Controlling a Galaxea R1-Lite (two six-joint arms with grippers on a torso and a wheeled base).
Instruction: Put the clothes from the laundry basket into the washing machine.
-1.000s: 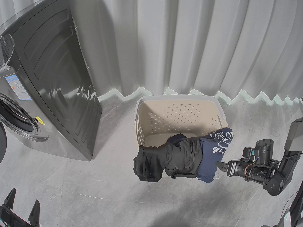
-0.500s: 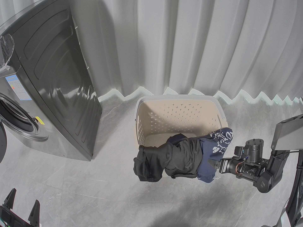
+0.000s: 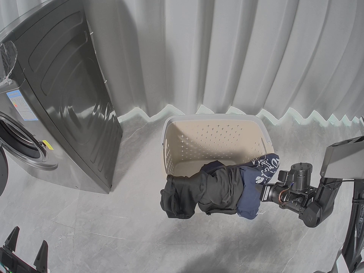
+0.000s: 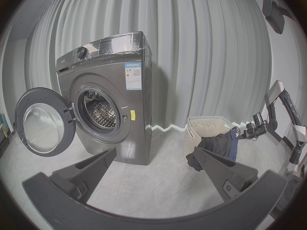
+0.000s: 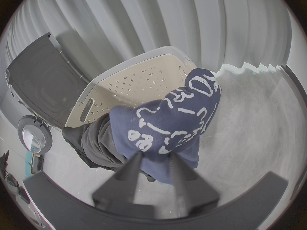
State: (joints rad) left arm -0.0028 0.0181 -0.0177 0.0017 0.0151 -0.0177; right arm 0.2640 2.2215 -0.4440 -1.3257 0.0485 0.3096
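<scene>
Garment (image 5: 166, 122) of navy printed cloth over perforated beige basket (image 5: 134, 80), right pincer (image 5: 155, 155) narrowly apart against it, left pincer (image 4: 154, 150) splayed.

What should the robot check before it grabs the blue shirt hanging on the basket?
1. Washing machine door swung open: ok.
2. Right jaws at the blue shirt, tips apart: ok.
3. Cloth already between the right jaws: cannot tell.
4. Black clothes lie against the shirt on the basket rim and might drag along: not ok.
5. Left jaws open, well above the floor, far from the basket: ok.
</scene>
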